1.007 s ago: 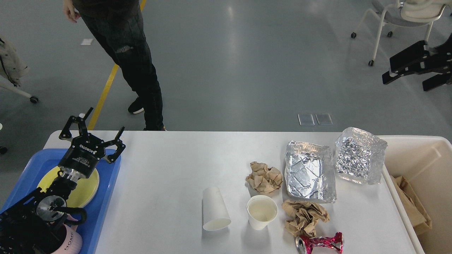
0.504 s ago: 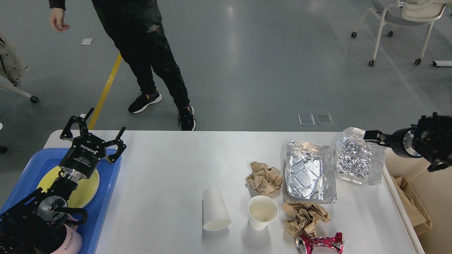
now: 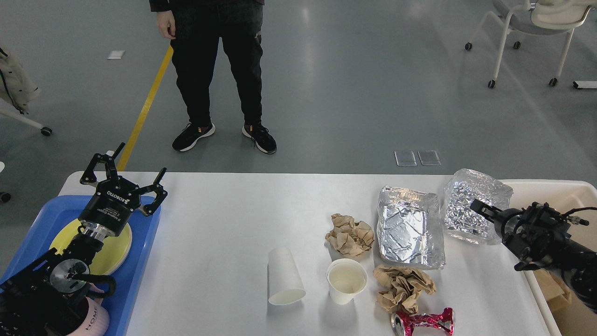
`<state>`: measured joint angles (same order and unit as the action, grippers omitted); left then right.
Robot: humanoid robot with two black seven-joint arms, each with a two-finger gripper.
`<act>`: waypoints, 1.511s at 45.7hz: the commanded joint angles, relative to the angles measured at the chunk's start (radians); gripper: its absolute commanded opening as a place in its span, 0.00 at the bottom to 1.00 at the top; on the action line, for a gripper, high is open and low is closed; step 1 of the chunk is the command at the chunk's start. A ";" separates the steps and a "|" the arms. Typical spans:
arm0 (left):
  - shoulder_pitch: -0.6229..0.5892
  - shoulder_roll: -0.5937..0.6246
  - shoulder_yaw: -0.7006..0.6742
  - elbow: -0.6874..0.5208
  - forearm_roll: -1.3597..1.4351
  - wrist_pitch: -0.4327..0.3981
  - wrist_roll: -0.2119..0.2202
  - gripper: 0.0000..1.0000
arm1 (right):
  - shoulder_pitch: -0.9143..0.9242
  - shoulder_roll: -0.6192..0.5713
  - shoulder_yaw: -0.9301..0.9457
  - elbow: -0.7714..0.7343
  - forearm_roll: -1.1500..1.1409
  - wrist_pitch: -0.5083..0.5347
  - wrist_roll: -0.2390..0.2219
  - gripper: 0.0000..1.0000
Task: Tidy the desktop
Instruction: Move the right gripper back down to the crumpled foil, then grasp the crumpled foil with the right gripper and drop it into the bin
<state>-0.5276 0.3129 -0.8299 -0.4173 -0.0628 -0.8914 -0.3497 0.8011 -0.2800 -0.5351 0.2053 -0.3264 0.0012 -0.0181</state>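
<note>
A: Where's the desktop [image 3: 224, 242] lying?

B: Its long axis runs left to right across the view, long edge pointing away toward the floor. It spans from the left pincer [image 3: 122, 169] to the right pincer [image 3: 480, 208].

A: How's the left pincer set?

B: Fingers spread wide, holding nothing, hanging above the far edge of the tray [image 3: 140, 261]. The plate [image 3: 114, 247] lies just behind it, toward me, and the mug [image 3: 93, 322] is nearer still.

A: And the right one?

B: Seen dark and end-on against the foil lump [image 3: 471, 196]; I cannot tell whether it is wide or narrow. The bin [image 3: 550, 191] is behind it. To its left sits the foil tray [image 3: 409, 228], then the paper wads [image 3: 350, 235] [image 3: 403, 287], two cups [image 3: 346, 280] [image 3: 283, 277] and a crushed can [image 3: 422, 322].
</note>
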 commanded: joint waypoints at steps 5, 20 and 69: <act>0.000 0.000 0.000 0.000 0.000 0.000 0.000 1.00 | -0.043 0.004 0.052 -0.021 0.001 -0.013 0.000 0.94; 0.000 0.000 0.000 0.000 0.000 0.000 0.000 1.00 | -0.069 -0.001 0.052 -0.021 0.003 -0.017 0.004 0.49; 0.000 0.000 -0.003 0.000 0.000 0.000 0.000 1.00 | 1.196 -0.550 -0.273 0.611 -0.151 0.913 0.021 0.00</act>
<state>-0.5278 0.3129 -0.8313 -0.4172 -0.0631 -0.8913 -0.3498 1.7319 -0.7976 -0.7569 0.8024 -0.3985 0.6980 -0.0030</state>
